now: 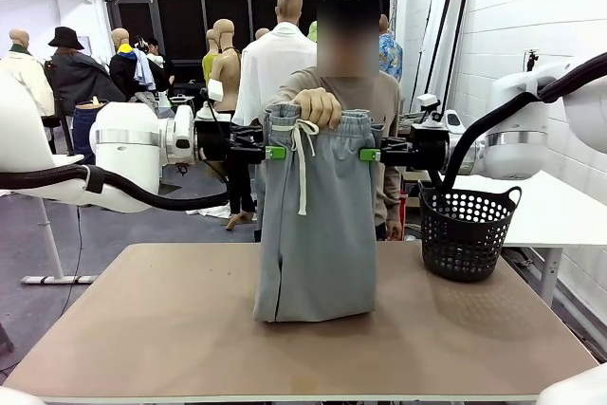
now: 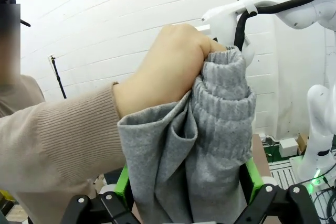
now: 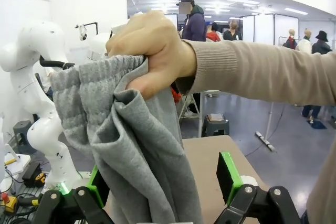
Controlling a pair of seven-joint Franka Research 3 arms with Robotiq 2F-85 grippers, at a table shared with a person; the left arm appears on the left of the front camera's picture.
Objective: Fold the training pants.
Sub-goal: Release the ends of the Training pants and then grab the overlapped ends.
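Observation:
The light grey training pants point(image 1: 313, 234) hang upright over the table, their lower end resting on it and the white drawstring point(image 1: 303, 163) dangling down the front. A person's hand point(image 1: 318, 106) grips the middle of the waistband. My left gripper point(image 1: 273, 152) sits at the waistband's left edge and my right gripper point(image 1: 371, 155) at its right edge. In the left wrist view the grey cloth point(image 2: 210, 145) falls between the wide-apart green pads point(image 2: 252, 179) of the open left gripper point(image 2: 187, 187). In the right wrist view the cloth point(image 3: 121, 145) lies between the pads point(image 3: 228, 174) of the open right gripper point(image 3: 163, 182).
A black plastic basket point(image 1: 468, 231) stands at the table's right edge. The brown table top point(image 1: 142, 329) has free room on both sides of the pants. The person stands at the far side, directly behind the pants.

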